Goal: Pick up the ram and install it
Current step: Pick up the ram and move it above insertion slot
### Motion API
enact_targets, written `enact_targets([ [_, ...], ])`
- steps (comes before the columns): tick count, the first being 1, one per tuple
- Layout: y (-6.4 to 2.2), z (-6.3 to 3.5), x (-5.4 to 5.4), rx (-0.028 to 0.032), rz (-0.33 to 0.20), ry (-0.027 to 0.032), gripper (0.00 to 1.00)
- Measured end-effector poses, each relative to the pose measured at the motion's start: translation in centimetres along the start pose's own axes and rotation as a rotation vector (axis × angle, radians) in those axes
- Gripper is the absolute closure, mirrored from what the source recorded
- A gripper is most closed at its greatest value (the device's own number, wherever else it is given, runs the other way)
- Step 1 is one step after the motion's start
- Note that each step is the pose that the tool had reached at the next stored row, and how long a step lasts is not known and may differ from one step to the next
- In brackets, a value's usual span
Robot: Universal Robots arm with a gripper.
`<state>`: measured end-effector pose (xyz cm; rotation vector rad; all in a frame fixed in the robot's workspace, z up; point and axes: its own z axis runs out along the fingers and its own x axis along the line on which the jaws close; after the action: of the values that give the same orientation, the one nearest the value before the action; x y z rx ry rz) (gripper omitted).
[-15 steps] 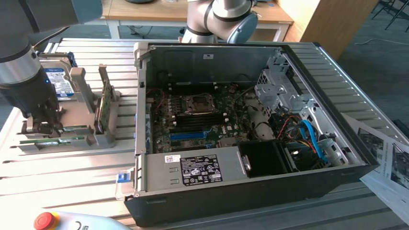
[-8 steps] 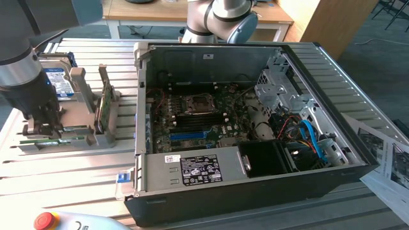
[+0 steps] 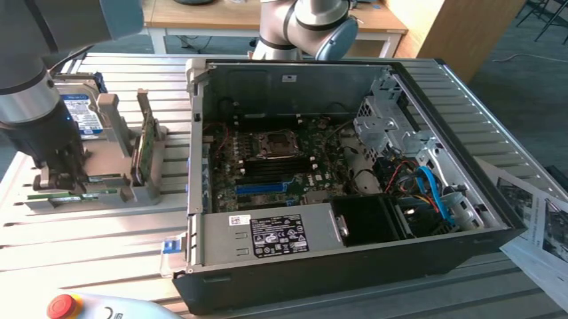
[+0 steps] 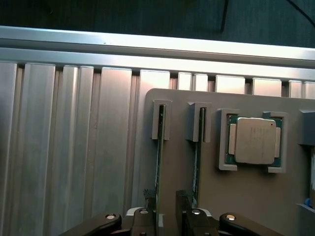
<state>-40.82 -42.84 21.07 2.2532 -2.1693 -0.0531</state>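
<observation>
Exterior view, from its left to its right: the arm (image 3: 31, 100) comes down steeply from the upper corner, its wrist near vertical and its gripper (image 3: 64, 178) pointing straight down at the near end of a grey fixture (image 3: 133, 194) on the slatted metal table (image 3: 89, 239). Behind the wrist, a hard drive (image 3: 82, 114) with a blue label stands propped in the fixture. Further to the right lies an open computer case (image 3: 497, 222) with its motherboard (image 3: 257, 176) exposed. The board's processor socket is near its centre, and blue slots sit below that. Printed sheets (image 3: 533, 212) lie at the far right edge.

Wrist view, looking down along the tool: two thin green sticks stand on edge in parallel slots of the fixture. The ram (image 4: 159, 162) is the one towards the bare table slats, and a second stick (image 4: 197, 157) stands just beside it. Past these, a square silver processor (image 4: 254, 140) rests in its own corner-bracketed recess. The gripper's fingers (image 4: 143, 221) stand partly apart on either side of the ram's near end. The gap between them is wider than the stick, and nothing is lifted or clamped. The ram sits fully seated in its slot, well apart from the case.
</observation>
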Motion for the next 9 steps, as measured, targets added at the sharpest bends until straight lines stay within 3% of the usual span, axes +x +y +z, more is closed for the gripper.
enact_targets([
  [9,-0.13,0.08,0.07,0.0002,0.000,-0.0001,0.70],
])
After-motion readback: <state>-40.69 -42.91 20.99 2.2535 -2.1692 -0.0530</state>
